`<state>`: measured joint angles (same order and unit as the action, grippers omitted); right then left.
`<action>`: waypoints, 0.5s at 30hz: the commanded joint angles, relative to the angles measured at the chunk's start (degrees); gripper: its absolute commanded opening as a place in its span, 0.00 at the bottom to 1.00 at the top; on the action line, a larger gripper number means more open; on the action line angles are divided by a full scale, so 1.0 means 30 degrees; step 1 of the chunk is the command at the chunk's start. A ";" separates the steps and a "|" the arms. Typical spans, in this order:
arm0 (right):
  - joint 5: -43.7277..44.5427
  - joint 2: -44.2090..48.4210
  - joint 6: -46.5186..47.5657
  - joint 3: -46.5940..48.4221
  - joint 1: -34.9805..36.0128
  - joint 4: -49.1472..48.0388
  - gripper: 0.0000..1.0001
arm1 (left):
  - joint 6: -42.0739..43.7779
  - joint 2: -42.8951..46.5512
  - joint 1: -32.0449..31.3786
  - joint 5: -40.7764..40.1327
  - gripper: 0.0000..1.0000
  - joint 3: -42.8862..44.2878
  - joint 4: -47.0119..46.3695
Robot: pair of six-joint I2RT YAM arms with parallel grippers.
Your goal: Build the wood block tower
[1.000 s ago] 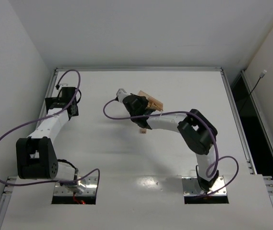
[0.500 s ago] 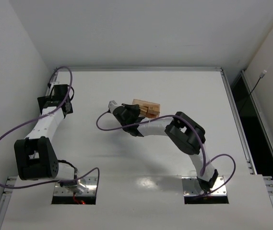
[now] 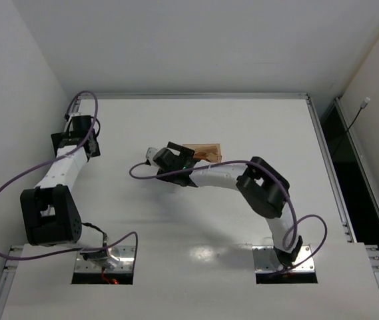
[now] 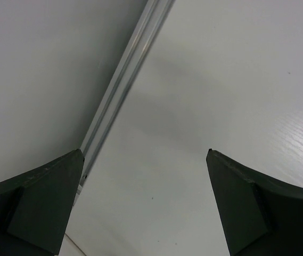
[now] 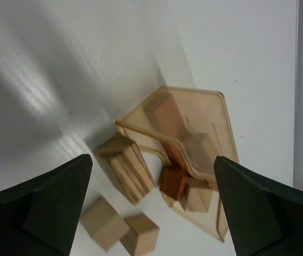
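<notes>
1. Table [image 3: 256,120]: white, with a metal rail [image 4: 120,90] along its left edge.
2. Right arm [image 3: 229,175]: reaches left across mid-table. Right gripper [image 5: 152,158]: jaws spread wide with nothing between them, poised above the blocks and the tray.
3. Left arm [image 3: 61,170]: stretched toward the far-left side. Left gripper [image 4: 146,154]: jaws wide apart and empty, over bare table beside the rail.
4. Tray [image 5: 215,106]: tan, shallow, see-through, mid-table just right of the right gripper. It sits tilted, and two blocks show dimly through it.
5. Wood blocks, loose on the table at the tray's open side:
 - striped bar [image 5: 127,168], touching the tray's rim;
 - tan block [image 5: 196,196], under the tray's edge;
 - reddish-brown block [image 5: 172,183], touching that tan block;
 - two tan cubes [image 5: 102,223], just beside each other, near the bar.
</notes>
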<state>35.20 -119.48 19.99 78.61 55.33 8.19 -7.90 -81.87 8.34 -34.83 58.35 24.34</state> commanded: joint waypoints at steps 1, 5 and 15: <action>-0.3494 0.3985 -0.1331 0.0838 -0.1240 0.2745 0.96 | -0.0030 -0.0133 0.0209 0.0651 1.00 0.0707 -0.0407; -0.7794 0.6099 -0.1506 0.0838 -0.3492 0.5234 0.98 | -0.0032 -0.0133 0.0209 0.1148 1.00 0.0707 -0.0407; -1.5912 0.4502 0.3499 0.2618 -0.8830 0.7307 0.99 | 0.0142 -0.0309 0.0209 0.2760 1.00 0.1349 -0.0146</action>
<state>0.99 -101.23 23.90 81.36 31.62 24.18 -7.90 -82.67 8.34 -28.69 59.22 24.45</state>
